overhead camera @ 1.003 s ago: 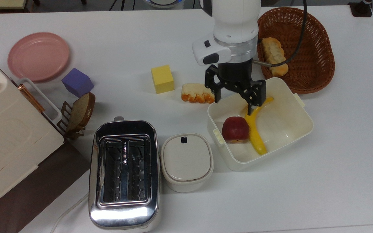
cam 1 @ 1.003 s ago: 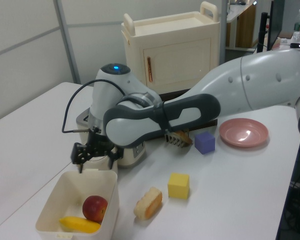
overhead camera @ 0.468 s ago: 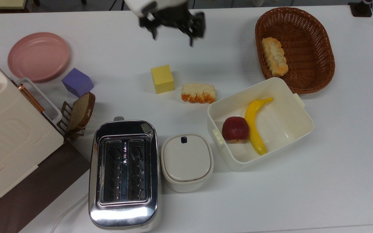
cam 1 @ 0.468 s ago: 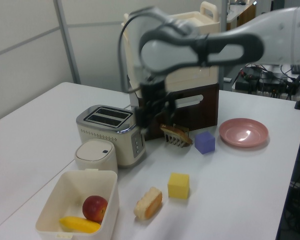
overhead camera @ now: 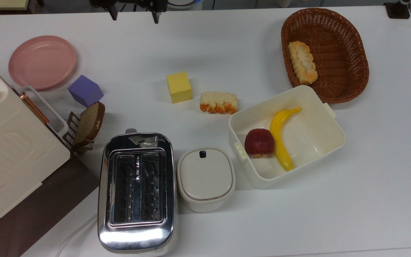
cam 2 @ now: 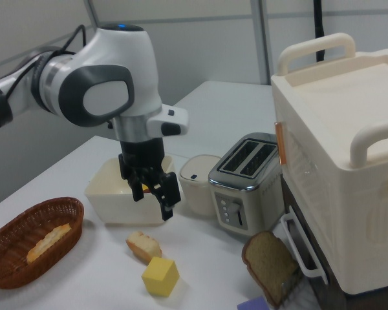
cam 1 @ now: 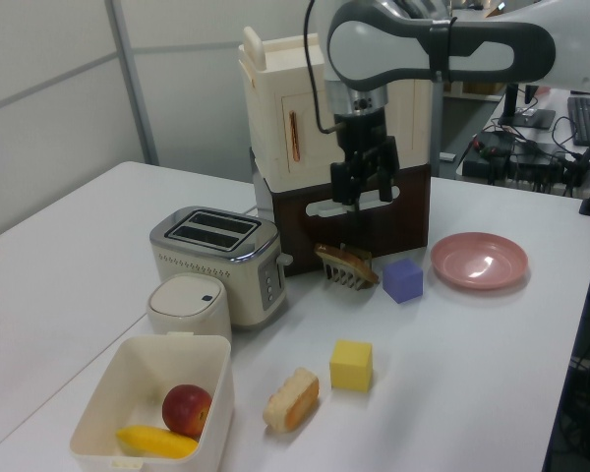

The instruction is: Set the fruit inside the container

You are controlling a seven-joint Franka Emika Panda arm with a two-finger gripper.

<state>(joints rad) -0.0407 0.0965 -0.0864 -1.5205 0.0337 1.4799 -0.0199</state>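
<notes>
The fruit, a slim yellow banana, lies inside the container, a cream-white rectangular tub, beside a dark-red apple. My gripper is open with nothing between its fingers. It hangs high above the table at the top view's upper edge, far up and left of the tub. In the left view it is in front of the cream cabinet.
A bread piece and a yellow cube lie left of the tub. A wicker basket holds more bread. A lidded white pot, toaster, purple cube, pink plate and cream cabinet stand to the top view's left.
My gripper has risen from over the tub and swung to the top view's upper left. The banana and apple stay in the tub.
</notes>
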